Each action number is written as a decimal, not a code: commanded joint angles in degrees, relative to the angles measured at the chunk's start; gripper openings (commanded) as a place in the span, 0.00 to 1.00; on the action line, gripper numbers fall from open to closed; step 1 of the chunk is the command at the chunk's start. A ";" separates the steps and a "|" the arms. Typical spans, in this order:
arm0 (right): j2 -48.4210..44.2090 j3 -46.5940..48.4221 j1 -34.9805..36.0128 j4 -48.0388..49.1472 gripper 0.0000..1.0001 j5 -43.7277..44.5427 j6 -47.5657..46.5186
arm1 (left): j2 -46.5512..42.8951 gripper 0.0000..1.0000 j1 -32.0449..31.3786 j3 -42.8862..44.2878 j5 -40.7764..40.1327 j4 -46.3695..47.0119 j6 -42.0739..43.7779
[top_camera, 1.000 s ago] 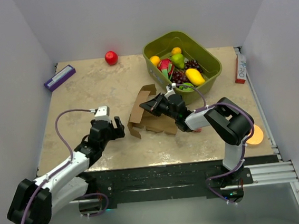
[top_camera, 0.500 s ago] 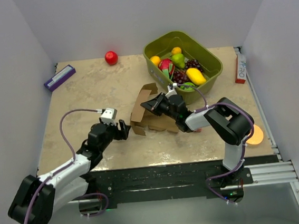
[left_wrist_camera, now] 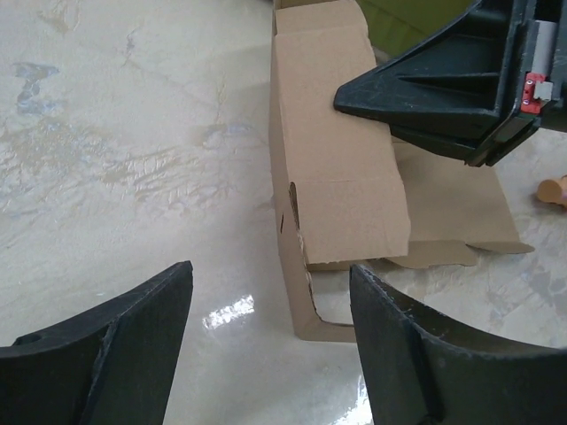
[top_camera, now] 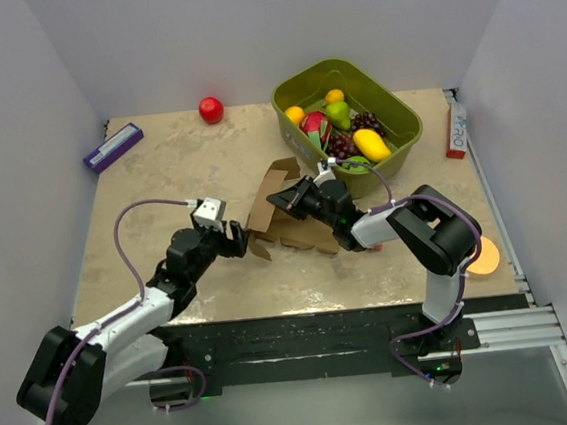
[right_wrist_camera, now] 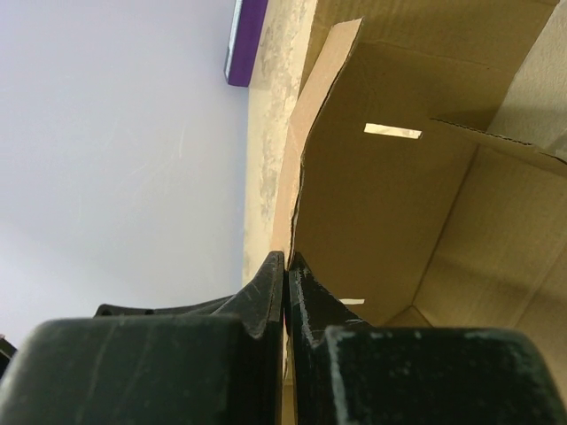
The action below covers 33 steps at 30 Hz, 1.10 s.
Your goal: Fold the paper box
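Mid-fold: the plain brown cardboard paper box (top_camera: 291,235) sat mid-table, partly raised. The right gripper (top_camera: 279,202) pinched one flap tight; the left gripper (top_camera: 236,240) stood wide and empty, just near-left of it. Next, I'd judge, it needed to push that near wall upright.

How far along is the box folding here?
Partly done: the box has panels raised, but it is not a cube. In hand: the right fingers are shut on a raised panel's edge, and the left fingers are open at the near flap, gripping nothing. Left: raise the panels that lie flat and close it.
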 commanded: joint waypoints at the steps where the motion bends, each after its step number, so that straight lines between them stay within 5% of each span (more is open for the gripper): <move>1: 1.19 -1.23 -0.50 -1.80 0.00 3.06 -3.10 | 3.51 0.75 -1.18 4.57 -1.92 4.05 3.93; 20: 0.14 -1.76 -0.58 -0.74 0.00 2.71 -2.40 | 16.27 0.75 -7.94 12.57 -14.49 2.20 9.65; 33: -0.57 -2.20 -0.58 -0.65 0.00 3.23 -1.96 | 20.58 0.76 -11.73 11.78 -21.60 10.37 6.14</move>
